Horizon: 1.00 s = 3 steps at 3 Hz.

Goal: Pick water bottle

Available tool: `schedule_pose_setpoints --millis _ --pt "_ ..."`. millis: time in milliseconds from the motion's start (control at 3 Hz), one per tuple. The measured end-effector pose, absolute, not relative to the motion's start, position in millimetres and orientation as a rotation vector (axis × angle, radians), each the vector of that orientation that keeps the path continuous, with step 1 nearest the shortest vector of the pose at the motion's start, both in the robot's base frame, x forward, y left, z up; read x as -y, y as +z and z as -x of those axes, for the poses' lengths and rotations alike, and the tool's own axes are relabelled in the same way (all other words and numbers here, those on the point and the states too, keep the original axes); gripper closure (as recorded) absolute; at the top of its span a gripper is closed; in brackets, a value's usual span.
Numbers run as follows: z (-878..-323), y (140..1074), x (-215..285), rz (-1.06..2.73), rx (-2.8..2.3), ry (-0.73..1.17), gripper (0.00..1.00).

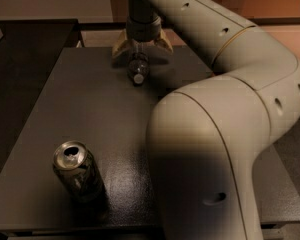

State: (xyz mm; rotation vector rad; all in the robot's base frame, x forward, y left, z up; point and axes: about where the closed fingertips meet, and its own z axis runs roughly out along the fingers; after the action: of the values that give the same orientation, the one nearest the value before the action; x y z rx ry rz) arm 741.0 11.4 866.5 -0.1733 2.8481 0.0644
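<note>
Slippage is the main hazard at this stage. The water bottle (pixel 138 65) is clear, ribbed and round, and it lies on its side on the dark bench (pixel 65 99). If the fingers (pixel 120 48) close off-centre, the bottle is likely to roll or squirt out toward the near side. A descent that goes too deep would press the fingertips against the bench. A closure that starts too high would catch only the upper curve of the bottle and lose it on lift.

The gripper (pixel 141 48) hangs at the far edge of the bench, pointing downward. Its two tan fingers are spread wide, one on each side, and pinch nothing. The bottle's far end sits between and just below them. Its white cap (pixel 138 77) points toward the camera and protrudes clear of the fingers. Whether either finger touches the bottle cannot be determined.

The silver drink can (pixel 77 171) stands well apart at the near left. The robot arm (pixel 225 134) hides the right side of the bench.
</note>
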Motion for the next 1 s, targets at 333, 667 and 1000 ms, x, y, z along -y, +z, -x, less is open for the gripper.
schedule_pose_setpoints --millis 333,667,1000 --pt "-744.9 854.7 -10.9 0.156 -2.878 0.026 0.0" --pt "-745.5 846.7 -11.8 0.162 -2.896 -0.002 0.18" --pt "-743.2 846.7 -14.7 0.185 -2.896 -0.01 0.41"
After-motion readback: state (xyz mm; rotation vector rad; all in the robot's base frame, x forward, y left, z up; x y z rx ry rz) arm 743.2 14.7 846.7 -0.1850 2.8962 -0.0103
